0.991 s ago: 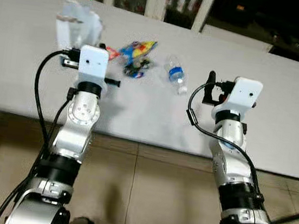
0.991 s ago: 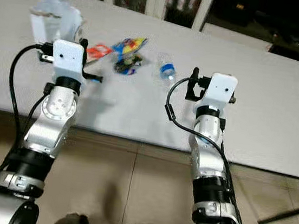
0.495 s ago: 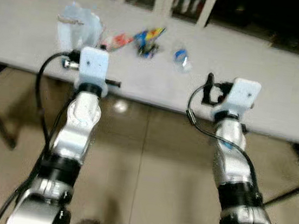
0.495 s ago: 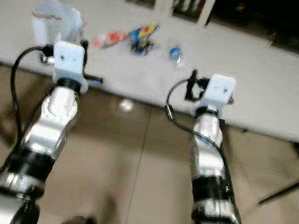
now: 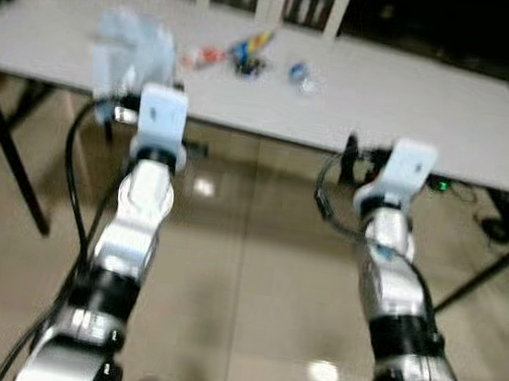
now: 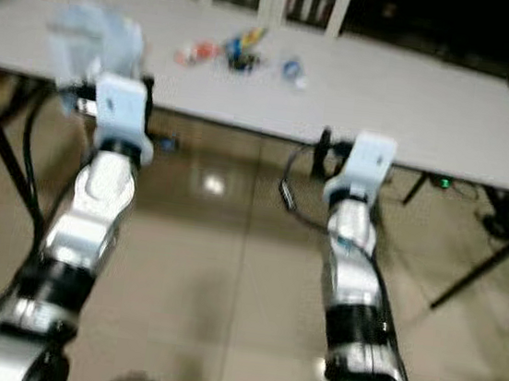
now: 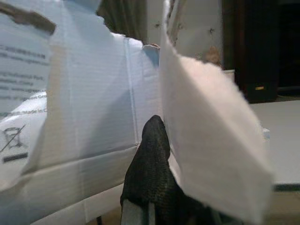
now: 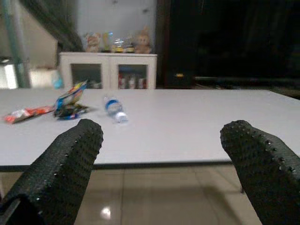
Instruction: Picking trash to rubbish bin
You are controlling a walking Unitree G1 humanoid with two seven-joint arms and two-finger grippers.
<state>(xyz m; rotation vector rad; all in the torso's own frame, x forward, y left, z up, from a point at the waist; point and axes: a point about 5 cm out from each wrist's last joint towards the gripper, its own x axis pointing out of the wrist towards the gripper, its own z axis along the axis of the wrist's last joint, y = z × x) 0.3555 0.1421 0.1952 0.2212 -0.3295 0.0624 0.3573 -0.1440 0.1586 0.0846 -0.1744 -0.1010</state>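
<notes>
My left gripper is shut on a torn white paper package with printed text, held up at the table's front left edge. One black finger presses against the paper; the other is hidden behind it. My right gripper is open and empty, held over the floor in front of the table. On the table's far side lie a red wrapper, a colourful wrapper and a small plastic bottle with a blue label.
The grey table stands on dark slanted legs at the left and right. Cables lie on the tiled floor under its right end. White cabinets stand behind the table.
The camera has backed away from the table, so both arms now hang over the floor in front of it. The left gripper still holds the white package. The picture is blurred.
</notes>
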